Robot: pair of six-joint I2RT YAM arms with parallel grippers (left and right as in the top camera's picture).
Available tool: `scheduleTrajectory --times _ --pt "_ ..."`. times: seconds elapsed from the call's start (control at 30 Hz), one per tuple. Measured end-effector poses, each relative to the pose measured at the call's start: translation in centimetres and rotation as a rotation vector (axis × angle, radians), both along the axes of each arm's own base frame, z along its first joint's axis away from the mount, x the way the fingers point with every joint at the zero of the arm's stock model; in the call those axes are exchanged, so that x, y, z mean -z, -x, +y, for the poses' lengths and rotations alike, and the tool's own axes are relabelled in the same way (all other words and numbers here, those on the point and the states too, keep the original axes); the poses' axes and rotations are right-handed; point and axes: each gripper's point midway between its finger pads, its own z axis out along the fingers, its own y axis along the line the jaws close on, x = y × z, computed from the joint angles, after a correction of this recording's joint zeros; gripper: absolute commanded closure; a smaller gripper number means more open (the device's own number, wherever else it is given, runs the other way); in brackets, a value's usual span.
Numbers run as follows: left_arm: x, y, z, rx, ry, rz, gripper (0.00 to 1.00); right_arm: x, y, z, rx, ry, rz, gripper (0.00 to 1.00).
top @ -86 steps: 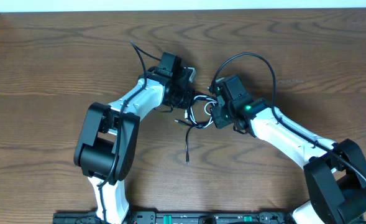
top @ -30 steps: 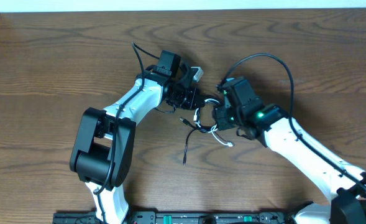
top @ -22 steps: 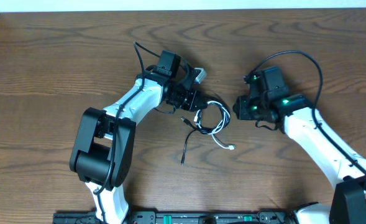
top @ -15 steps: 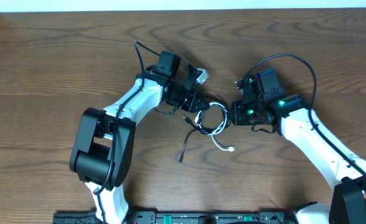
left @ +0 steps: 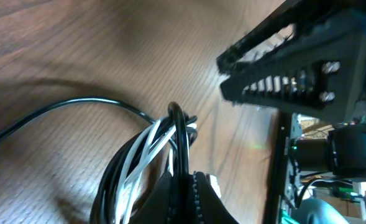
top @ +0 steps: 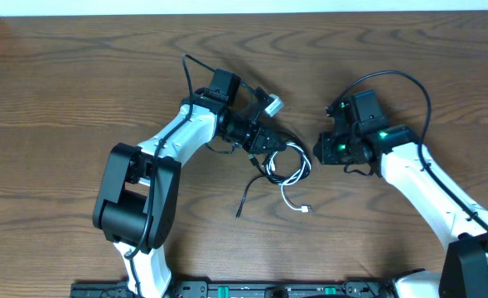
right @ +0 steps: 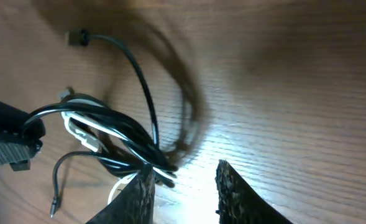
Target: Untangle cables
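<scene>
A dark brown wood-grain counter [top: 70, 74] is shown. Near its middle, a thin black cord [top: 245, 199] and a thin white cord [top: 285, 197] are bundled in one tangle. The black tail is stretched toward the near edge, and the white plug end hangs just beside it.

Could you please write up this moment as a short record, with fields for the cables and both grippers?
cables: black cable and white cable looped together in one bundle, not yet separated
surface: wooden table
left gripper: shut on the bundle's loops
right gripper: open, holding nothing, just clear of the bundle
free ends: black end and white plug hang above the table, on the side of the bundle nearer the robot bases
</scene>
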Motion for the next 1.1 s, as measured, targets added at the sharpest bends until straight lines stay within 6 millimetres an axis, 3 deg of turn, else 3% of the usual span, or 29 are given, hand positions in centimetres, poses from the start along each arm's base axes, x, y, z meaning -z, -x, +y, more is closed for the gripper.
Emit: scheduleTrajectory --times 0.03,0.07,0.43,0.53,0.8,1.1 --pt "0.1 0.0 0.1 -0.002 -0.007 -0.002 0.68 0.0 0.0 -0.1 0.003 0.0 0.0 0.68" --pt "0.2 -0.1 0.1 -0.002 -0.014 -0.006 0.66 0.0 0.0 -0.1 0.003 0.0 0.0 0.67" --pt "2.6 -1.8 1.8 -0.085 -0.189 -0.055 0.62 -0.2 -0.2 0.3 -0.003 -0.021 -0.006 0.66" --pt "3.5 -2.4 2.2 -0.128 -0.263 -0.062 0.51 -0.3 -0.3 0.3 -0.004 -0.024 -0.013 0.66" --pt "6.1 -1.9 1.5 -0.172 -0.523 -0.152 0.51 -0.3 -0.4 0.4 -0.004 -0.026 -0.016 0.66" --pt "6.6 -2.3 1.1 -0.204 -0.611 -0.222 0.58 -0.4 -0.6 0.4 -0.005 -0.029 -0.024 0.65"
